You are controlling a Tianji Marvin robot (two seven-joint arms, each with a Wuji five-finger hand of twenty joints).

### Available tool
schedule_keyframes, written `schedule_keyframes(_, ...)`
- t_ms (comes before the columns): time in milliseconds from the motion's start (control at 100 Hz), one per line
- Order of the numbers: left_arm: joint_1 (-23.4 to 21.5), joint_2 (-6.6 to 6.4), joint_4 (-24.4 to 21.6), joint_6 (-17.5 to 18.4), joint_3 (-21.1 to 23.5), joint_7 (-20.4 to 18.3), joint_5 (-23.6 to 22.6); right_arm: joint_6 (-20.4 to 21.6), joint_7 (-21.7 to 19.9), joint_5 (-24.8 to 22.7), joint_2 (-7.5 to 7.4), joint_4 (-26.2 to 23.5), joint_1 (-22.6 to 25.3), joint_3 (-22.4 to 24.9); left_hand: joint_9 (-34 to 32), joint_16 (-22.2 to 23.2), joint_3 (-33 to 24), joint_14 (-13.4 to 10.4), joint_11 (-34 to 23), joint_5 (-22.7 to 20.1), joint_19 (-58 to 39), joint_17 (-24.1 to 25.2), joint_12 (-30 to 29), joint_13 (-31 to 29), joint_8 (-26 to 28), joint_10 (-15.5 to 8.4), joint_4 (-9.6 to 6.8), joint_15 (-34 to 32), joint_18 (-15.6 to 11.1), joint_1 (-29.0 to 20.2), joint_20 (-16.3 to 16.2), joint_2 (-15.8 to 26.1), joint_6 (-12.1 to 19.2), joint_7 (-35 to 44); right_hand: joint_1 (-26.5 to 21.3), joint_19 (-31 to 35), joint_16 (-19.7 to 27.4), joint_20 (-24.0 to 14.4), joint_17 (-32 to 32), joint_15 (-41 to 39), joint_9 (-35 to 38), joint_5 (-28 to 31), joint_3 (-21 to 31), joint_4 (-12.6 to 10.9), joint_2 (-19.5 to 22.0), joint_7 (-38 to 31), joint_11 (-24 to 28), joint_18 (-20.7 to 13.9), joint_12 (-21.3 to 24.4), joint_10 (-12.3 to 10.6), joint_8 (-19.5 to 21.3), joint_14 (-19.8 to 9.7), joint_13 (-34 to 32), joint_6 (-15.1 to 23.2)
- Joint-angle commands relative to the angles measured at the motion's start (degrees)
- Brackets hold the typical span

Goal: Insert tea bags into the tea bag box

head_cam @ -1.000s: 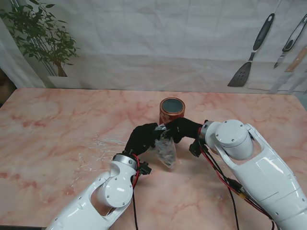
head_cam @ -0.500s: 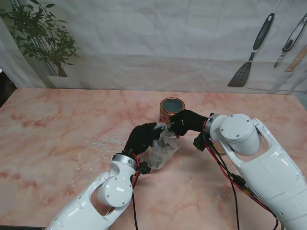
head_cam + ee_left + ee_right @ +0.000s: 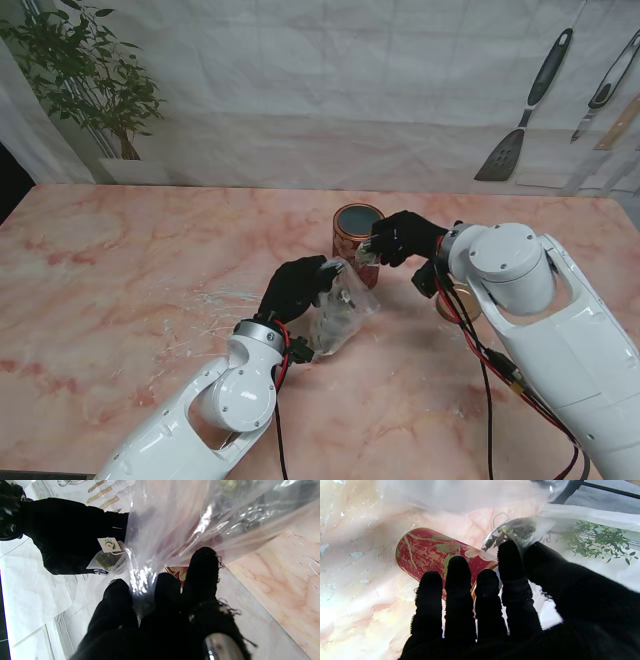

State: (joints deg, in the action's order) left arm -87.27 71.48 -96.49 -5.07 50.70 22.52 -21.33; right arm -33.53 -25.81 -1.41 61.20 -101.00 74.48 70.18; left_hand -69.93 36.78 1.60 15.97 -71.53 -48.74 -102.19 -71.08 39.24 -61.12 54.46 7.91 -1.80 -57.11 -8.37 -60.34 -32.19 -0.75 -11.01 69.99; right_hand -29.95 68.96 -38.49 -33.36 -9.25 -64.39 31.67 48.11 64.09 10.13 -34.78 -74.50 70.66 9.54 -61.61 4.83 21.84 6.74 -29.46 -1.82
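Note:
A round red tea box (image 3: 358, 231) with an open top stands upright on the table, also seen in the right wrist view as the red tea box (image 3: 427, 552). My left hand (image 3: 296, 287) is shut on a clear plastic bag (image 3: 340, 310) held just nearer to me than the box; the clear plastic bag (image 3: 190, 517) fills the left wrist view. My right hand (image 3: 405, 238) pinches a tea bag (image 3: 369, 254) beside the box's rim. The tea bag (image 3: 517, 530) shows dark leaves between thumb and forefinger, and the tea bag (image 3: 107, 558) carries a white tag.
The pink marble table (image 3: 120, 270) has a scuffed patch (image 3: 215, 305) at my left. A gold round lid (image 3: 458, 303) lies behind my right wrist. A potted plant (image 3: 90, 80) at the far left and utensils (image 3: 525, 110) are pictured on the backdrop.
My right hand has pulled a tea bag out of the plastic bag and moved right and farther from me, up beside the box rim. The left hand stayed put with the bag.

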Motion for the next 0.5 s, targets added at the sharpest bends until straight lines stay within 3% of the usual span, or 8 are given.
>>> schedule_keyframes(0,0.13,0.02,-0.39,-0.2,-0.05,-0.77,-0.01,-0.47,-0.19,-0.07,0.14,-0.48,-0.58,0.45,1.29,-0.09,-0.6,1.69,2.45,-3.61,-17.79,7.36,-0.98,-11.57,1.52,-5.41,-0.1,-28.9,-6.13,-1.84,1.02,2.09,-5.11,6.4,-2.11,-0.04,-0.18,0.23,-0.32,-0.76,1.02,1.61,2.28,-3.14,-0.59,-0.65,0.27,0.87,0.23,-0.12,0.52,0.41,-1.0,0.6)
schedule_keyframes(300,0.14,-0.04,-0.41,-0.25,-0.06,-1.0,0.01,-3.64,2.44,-2.7,0.58,-0.68,-1.72,0.43,1.28,-0.09,-0.59,1.69,2.44,-3.65,-17.79,7.36,-0.97,-11.57,1.54,-5.43,-0.08,-28.89,-6.07,-1.8,0.98,2.11,-5.08,6.45,-2.02,0.14,-0.32,0.14,-0.67,-1.01,1.57,1.74,2.23,-2.97,-0.75,-0.43,0.39,1.01,0.15,-0.28,0.48,0.32,-1.49,0.72)
schedule_keyframes(490,0.23,-0.05,-0.16,0.02,-0.14,-1.24,0.31,-4.05,4.33,-10.11,0.52,-0.19,-2.34,-1.29,1.34,-0.09,-0.61,1.69,2.46,-3.58,-17.79,7.36,-0.96,-11.57,1.53,-5.44,-0.09,-28.89,-6.17,-1.83,1.0,2.15,-5.1,6.4,-1.36,0.35,-0.31,0.16,-1.37,-1.07,2.46,2.54,2.94,-2.72,-1.54,-0.24,0.39,1.12,0.27,-0.91,0.15,0.07,-2.45,1.54)
